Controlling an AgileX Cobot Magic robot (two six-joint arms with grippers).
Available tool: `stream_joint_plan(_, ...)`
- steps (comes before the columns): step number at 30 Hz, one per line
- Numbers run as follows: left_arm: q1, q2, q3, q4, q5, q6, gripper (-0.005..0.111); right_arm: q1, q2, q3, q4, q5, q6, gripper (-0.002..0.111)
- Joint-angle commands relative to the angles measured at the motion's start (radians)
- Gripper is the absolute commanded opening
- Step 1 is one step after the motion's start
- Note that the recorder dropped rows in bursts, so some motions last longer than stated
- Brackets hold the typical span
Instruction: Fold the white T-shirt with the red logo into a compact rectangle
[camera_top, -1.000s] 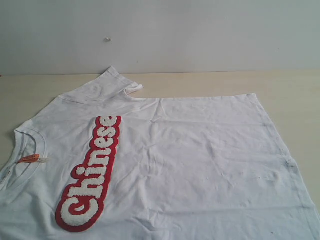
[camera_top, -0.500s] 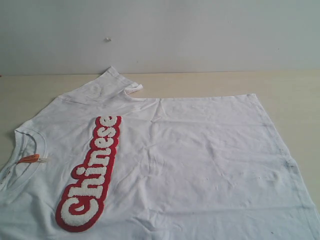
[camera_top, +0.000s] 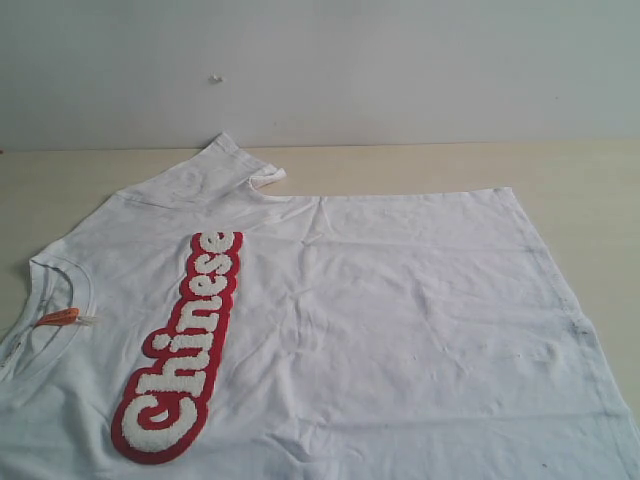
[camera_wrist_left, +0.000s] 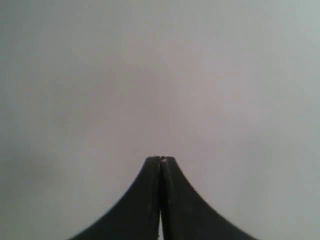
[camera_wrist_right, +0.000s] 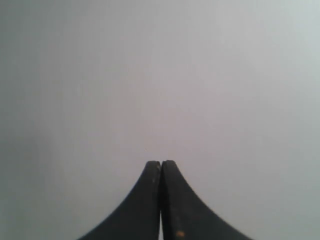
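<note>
White T-shirt lies cropped at the bottom.

I see the right gripper with both dark fingers pressed together, tips meeting, nothing between them. A small orange speck sits on one finger near its base. Ahead of the tips I get only a plain pale grey surface, blank, no edges.

White T-shirt flat — red logo up
</note>
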Motion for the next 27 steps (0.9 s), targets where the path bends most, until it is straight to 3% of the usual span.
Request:
stream_joint_plan(1,-0.001,0.167,-0.012,0.199,0.019,-0.150,0.000,-0.005,0.156,-0.058,-0.022,0.181,-0.031,0.000)
stream_joint_plan(4,-0.003,0.301,-0.012,0.418,0.054,-0.250,0.000,-0.005,0.271,-0.074,-0.020,0.230,-0.105,0.000)
stream_joint_plan(7,-0.043,0.446,-0.012,0.567,0.220,-0.282,0.000,-0.005,0.373,-0.074,-0.020,0.218,-0.118,0.000)
stream_joint_plan(11,-0.099,0.622,-0.013,0.592,0.339,-0.197,0.000,-0.005,0.522,-0.081,-0.020,0.197,-0.176,0.000)
stream_joint_plan(16,-0.117,0.787,-0.057,0.587,0.196,-0.159,0.000,-0.005,0.734,-0.157,0.075,0.323,-0.312,0.000)
stream_joint_plan(19,-0.117,0.851,-0.090,0.632,0.124,-0.199,0.000,-0.005,0.845,-0.224,0.340,0.438,-0.595,0.000)
stream_joint_plan(23,-0.117,0.920,-0.157,0.737,0.023,-0.482,0.000,-0.005,0.969,-0.313,0.746,0.596,-1.029,0.000)
stream_joint_plan(27,-0.117,0.999,-0.259,0.737,-0.306,-0.620,0.000,-0.005,1.023,-0.336,0.990,0.672,-1.321,0.000)
